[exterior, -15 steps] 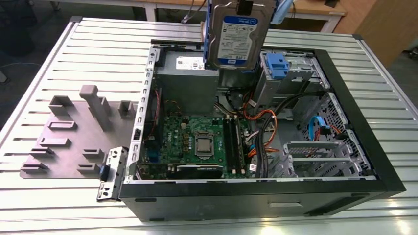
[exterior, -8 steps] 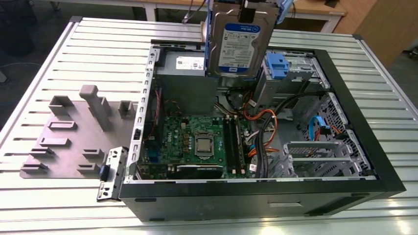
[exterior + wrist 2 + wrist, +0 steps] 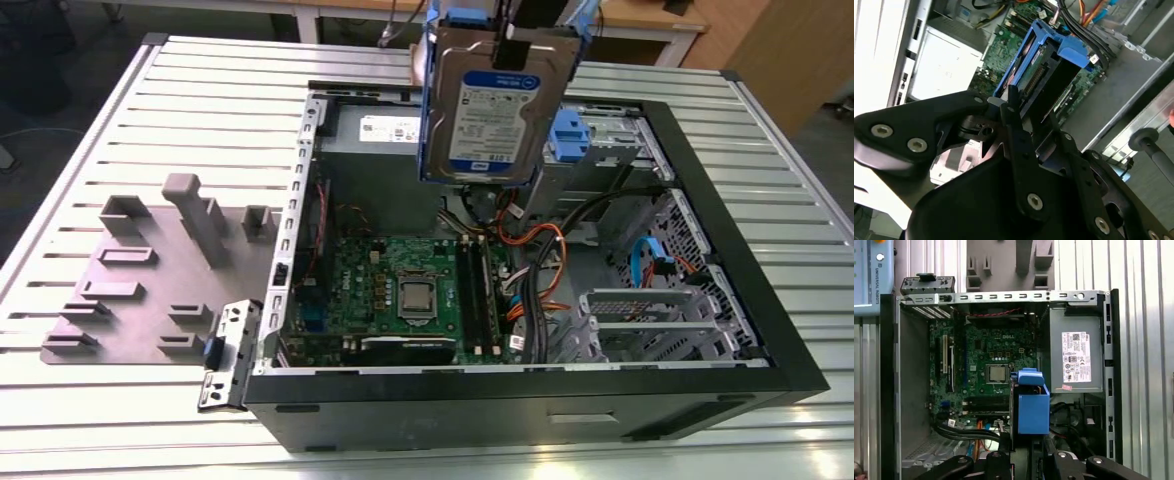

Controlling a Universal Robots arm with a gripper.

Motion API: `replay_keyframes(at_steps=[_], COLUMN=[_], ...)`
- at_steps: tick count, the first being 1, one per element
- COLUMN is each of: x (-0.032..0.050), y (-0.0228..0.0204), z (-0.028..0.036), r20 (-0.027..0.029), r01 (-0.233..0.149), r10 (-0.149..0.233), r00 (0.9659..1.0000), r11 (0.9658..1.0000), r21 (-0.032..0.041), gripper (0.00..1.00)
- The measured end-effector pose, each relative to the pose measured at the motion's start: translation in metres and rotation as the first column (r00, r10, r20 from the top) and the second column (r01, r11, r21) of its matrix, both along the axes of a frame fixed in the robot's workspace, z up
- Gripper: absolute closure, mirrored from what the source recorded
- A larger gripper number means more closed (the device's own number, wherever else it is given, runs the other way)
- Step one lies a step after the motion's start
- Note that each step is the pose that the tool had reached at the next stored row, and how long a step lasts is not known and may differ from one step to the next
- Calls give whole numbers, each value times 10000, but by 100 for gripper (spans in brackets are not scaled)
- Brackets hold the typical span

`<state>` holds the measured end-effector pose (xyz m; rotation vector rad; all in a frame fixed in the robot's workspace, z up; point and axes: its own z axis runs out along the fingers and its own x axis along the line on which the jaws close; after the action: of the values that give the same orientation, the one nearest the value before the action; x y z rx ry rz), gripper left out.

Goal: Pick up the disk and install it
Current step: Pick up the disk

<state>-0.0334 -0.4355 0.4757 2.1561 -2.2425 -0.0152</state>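
**A:** Where's the disk?

**B:** The disk (image 3: 487,105) is in the air, hanging on edge over the open case (image 3: 534,405), which lies on the bench (image 3: 200,110). It sits over the case's far end, between the power supply (image 3: 380,135) and the drive cage with the bare blue tab (image 3: 570,128).

**A:** Grip?

**B:** The hand (image 3: 1031,107) is pinching the disk by its top end. The fingers (image 3: 1019,135) look to be on the two flat faces, and most of the blue carrier frame hangs below them. It looks square, with no visible tilt.

**A:** Is it touching anything?

**B:** Not that I can see. In the first wrist view the disk (image 3: 1031,407) hangs free over the case interior. The motherboard (image 3: 400,290) is well below it, and the cable bundle (image 3: 534,260) lies under it, toward the cage side of the case.

**A:** What matters here?

**B:** My read:
- It's held by one end only, so move slowly and without jerks, or it'll swing.
- Square the carrier's side rails to the cage guides while it's above the case rim.
- Keep it off the orange and black cables, which could snag the lower corner.
- Stay clear of the board and the CPU socket.
- If it binds, don't push through.
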Motion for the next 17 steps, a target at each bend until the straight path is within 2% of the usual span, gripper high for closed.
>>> replay_keyframes(at_steps=[2, 14, 15, 17], x=[0, 0, 0, -1], y=[-133, -525, -549, -564], z=[0, 0, 0, 0], r20=[1, 1, 0, 0], r01=[0, 0, 0, 1], r10=[0, 0, 0, -1], r00=[10000, 10000, 10000, 10000], r11=[10000, 9999, 9999, 9998], r21=[-36, -148, -162, -176], gripper=[65, 65, 65, 65])
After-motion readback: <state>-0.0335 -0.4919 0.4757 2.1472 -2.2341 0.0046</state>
